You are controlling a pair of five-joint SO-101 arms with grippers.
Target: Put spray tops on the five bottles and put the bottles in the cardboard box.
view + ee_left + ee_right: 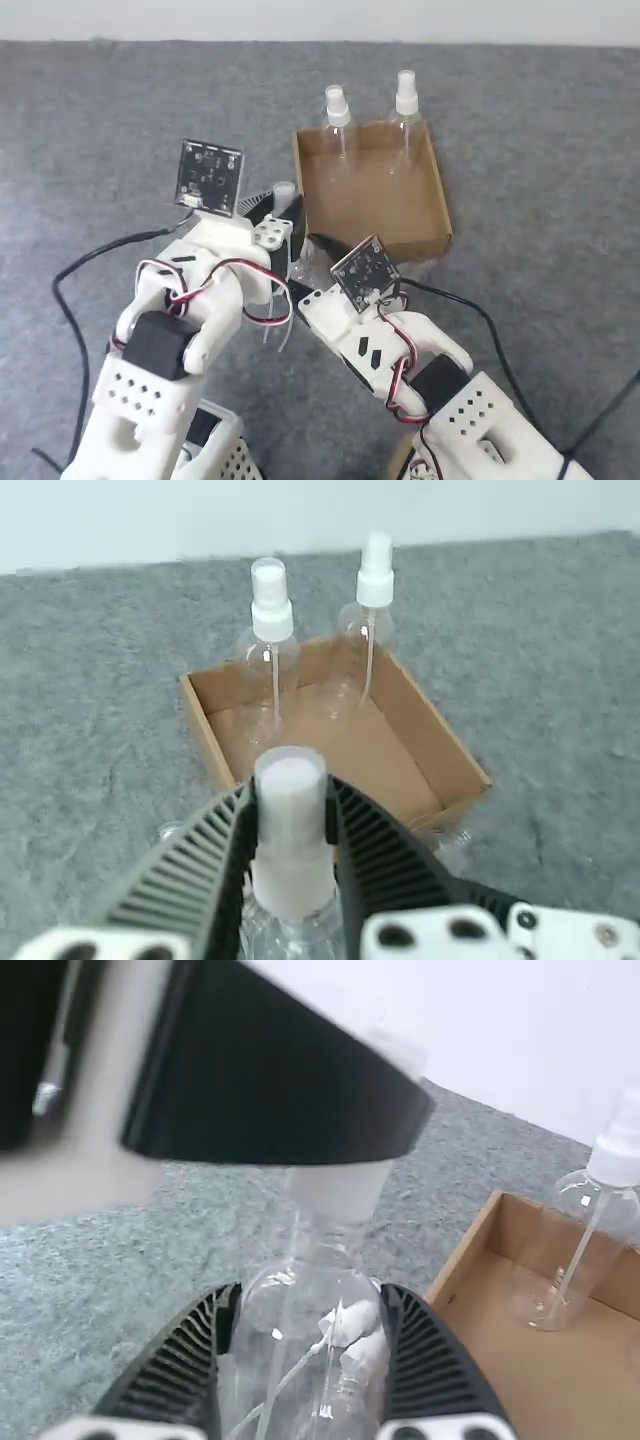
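Observation:
My left gripper (pixel 290 825) is shut on a white spray top (pixel 290 810), held upright on the neck of a clear bottle (pixel 292 932). My right gripper (pixel 305 1360) is shut on that bottle's body (pixel 310 1330), just beside the near left corner of the cardboard box (pixel 425 243). From above, the spray top (pixel 284 188) sits between the left gripper's (pixel 285 207) black fingers, with the right gripper (pixel 305 268) below it. Two clear bottles with spray tops (pixel 339 125) (pixel 406 110) stand upright at the far side of the box (pixel 205 725).
Grey carpet covers the table all around. Black cables trail off both arms along the left and right sides. A white slotted part of the left arm sits at the near edge. Something clear (pixel 452 845) lies by the box's near corner.

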